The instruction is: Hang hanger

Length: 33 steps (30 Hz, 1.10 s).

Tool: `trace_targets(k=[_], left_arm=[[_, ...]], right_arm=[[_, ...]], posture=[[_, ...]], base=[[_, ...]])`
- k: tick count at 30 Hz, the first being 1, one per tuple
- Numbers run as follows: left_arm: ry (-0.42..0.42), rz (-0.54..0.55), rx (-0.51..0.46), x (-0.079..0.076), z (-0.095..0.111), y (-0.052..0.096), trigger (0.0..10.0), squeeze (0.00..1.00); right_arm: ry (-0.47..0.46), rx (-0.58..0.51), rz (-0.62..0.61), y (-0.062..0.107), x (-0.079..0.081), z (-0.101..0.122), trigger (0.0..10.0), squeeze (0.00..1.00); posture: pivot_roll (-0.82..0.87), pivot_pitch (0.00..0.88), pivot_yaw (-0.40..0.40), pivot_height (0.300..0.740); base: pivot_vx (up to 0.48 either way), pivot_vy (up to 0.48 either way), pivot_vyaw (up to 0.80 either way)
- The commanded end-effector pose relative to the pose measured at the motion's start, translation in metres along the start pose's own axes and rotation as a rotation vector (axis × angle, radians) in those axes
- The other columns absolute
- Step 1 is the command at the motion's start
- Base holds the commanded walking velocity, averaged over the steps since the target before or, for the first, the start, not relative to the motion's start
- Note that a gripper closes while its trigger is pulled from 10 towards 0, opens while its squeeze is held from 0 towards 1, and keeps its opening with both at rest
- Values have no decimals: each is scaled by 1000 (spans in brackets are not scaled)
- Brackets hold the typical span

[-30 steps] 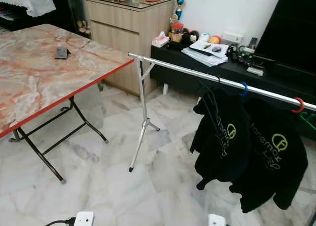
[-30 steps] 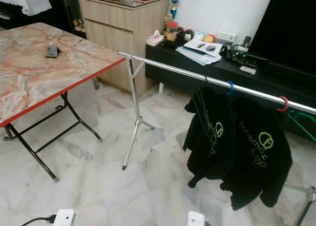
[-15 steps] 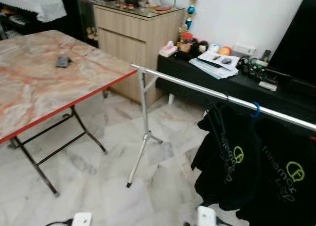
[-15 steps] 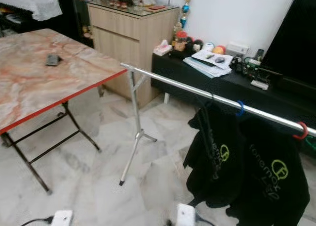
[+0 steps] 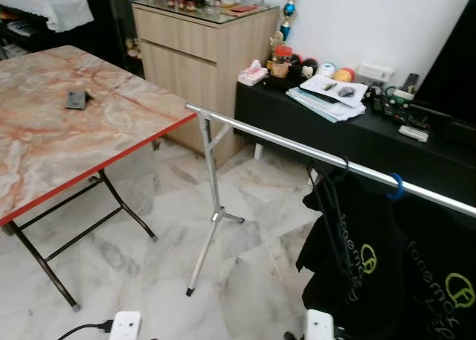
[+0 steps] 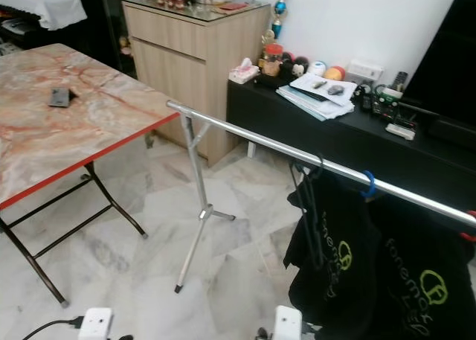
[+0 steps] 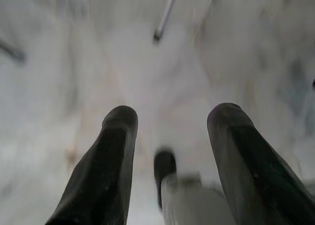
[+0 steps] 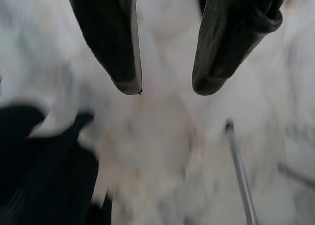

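Rail: a long silver metal clothes rail (image 5: 282, 140) runs from the middle of the head views down toward the robot's right, carried on a thin silver tripod leg (image 5: 207, 213) that stands on the pale marble floor (image 5: 149, 273).
Hangers: a bundle of thin black wire hangers (image 5: 332, 206) hangs from the rail by its hooks; just beside it a blue hanger hook (image 5: 396, 187) sits on the rail, and a red hook (image 6: 470, 236) shows at the picture's edge.
Garments: two black hooded jackets with yellow-green print (image 6: 349, 258) hang below the rail, touching each other.
Left gripper: the left gripper (image 7: 170, 119) points down at the floor, its two black fingers (image 7: 106, 156) parted with nothing between them.
Right gripper: the right gripper (image 8: 165, 89) also points at the floor, fingers (image 8: 115, 43) spread and holding nothing; black cloth lies near it in the wrist view.
Table: an orange-veined marble-pattern folding table with a red edge (image 5: 111, 143) stands on the robot's left, a small dark flat device (image 5: 76, 99) lying on it.
Cabinet: a light wooden cabinet (image 5: 201, 42) stands against the wall, small ornaments on its top.
Low shelf: a black low TV bench (image 5: 349, 135) behind the rail carries a stack of papers (image 5: 327, 102), a tissue box (image 5: 253, 75) and small round items.
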<state>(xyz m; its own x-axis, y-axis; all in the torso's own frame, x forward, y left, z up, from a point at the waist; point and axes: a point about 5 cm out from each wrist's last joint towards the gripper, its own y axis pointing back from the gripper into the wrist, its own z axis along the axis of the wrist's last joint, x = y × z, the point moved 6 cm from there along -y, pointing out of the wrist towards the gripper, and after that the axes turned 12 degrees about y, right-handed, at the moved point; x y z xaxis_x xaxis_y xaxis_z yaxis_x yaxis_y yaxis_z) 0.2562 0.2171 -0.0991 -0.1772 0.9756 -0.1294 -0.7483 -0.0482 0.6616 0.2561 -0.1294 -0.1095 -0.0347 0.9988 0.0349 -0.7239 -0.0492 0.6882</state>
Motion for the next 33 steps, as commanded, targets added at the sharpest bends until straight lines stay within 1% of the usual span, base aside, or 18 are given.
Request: trace_targets(k=[1, 3, 6, 8, 10, 11, 13, 14, 18, 19, 21, 22, 25, 26, 27, 28, 31, 33], left_arm=[[-65, -9, -109, 4, 29, -1, 10000, 0], [-76, -20, -170, 3, 43, -1, 10000, 0], [-69, -49, -361, -1, 85, 5, 10000, 0], [-60, -75, -451, -6, 103, 10, 10000, 0], [-69, -106, -521, -16, 110, 17, 10000, 0], [-76, -132, -557, -23, 111, 22, 10000, 0], [-79, -152, -579, -27, 110, 28, 10000, 0], [-79, -164, -605, -29, 109, 36, 10000, 0], [-89, -177, -635, -28, 104, 50, 10000, 0], [-89, -177, -635, -28, 104, 50, 10000, 0], [-116, -194, -650, -28, 104, 61, 10000, 0], [-109, -214, -658, -30, 105, 69, 10000, 0], [-122, -234, -664, -29, 108, 77, 10000, 0], [-122, -234, -664, -29, 108, 77, 10000, 0], [-107, -235, -660, -28, 110, 80, 10000, 0], [-91, -234, -658, -27, 112, 79, 10000, 0], [-53, -227, -660, -27, 118, 75, 10000, 0], [-52, -218, -666, -28, 125, 72, 10000, 0]], right_arm=[[-9, -72, 12, -1, 4, 15, 10000, 0], [-14, -105, 9, -1, 3, 21, 10000, 0], [-37, -176, 2, 0, -2, 34, 10000, 0], [-61, -233, -19, 1, -24, 48, 10000, 0], [-69, -295, -35, 4, -51, 65, 10000, 0], [-52, -319, -42, 6, -57, 69, 10000, 0], [-50, -345, -47, 9, -62, 71, 10000, 0], [-21, -381, -54, 13, -64, 73, 10000, 0], [-9, -441, -67, 21, -66, 72, 10000, 0], [-9, -441, -67, 21, -66, 72, 10000, 0], [2, -484, -67, 30, -66, 71, 10000, 0], [31, -525, -48, 39, -61, 74, 10000, 0], [72, -579, -41, 54, -56, 80, 10000, 0], [72, -579, -41, 54, -56, 80, 10000, 0], [72, -611, -56, 63, -57, 86, 10000, 0], [62, -623, -70, 65, -58, 90, 10000, 0], [40, -616, -138, 62, -68, 94, 10000, 0], [5, -624, -170, 61, -71, 101, 10000, 0]], posture=[[-12, 35, -55, 740], [-14, 35, -54, 740], [-18, 34, -54, 740], [-17, 34, -55, 740], [-9, 26, -60, 740], [-9, 26, -60, 740], [-8, 18, -60, 740], [-8, 15, -60, 740], [-9, 4, -57, 740], [-9, 4, -57, 740], [-10, 0, -53, 740], [-8, 0, -51, 740], [-5, 0, -48, 740], [-5, 0, -48, 740], [-2, 0, -47, 740], [-8, 0, -44, 740], [-10, 0, -40, 740], [-1, 6, -33, 740]], base=[[0, 0, 0], [0, 0, 0], [0, 0, 0], [0, 0, 0], [0, 0, 0], [0, 0, 0], [0, 0, 0], [0, 0, 0], [0, 0, 0], [0, 0, 0], [0, 0, 0], [0, 0, 0], [0, 0, 0], [0, 0, 0], [0, 0, 0], [0, 0, 0], [0, 0, 0], [0, 0, 0]])
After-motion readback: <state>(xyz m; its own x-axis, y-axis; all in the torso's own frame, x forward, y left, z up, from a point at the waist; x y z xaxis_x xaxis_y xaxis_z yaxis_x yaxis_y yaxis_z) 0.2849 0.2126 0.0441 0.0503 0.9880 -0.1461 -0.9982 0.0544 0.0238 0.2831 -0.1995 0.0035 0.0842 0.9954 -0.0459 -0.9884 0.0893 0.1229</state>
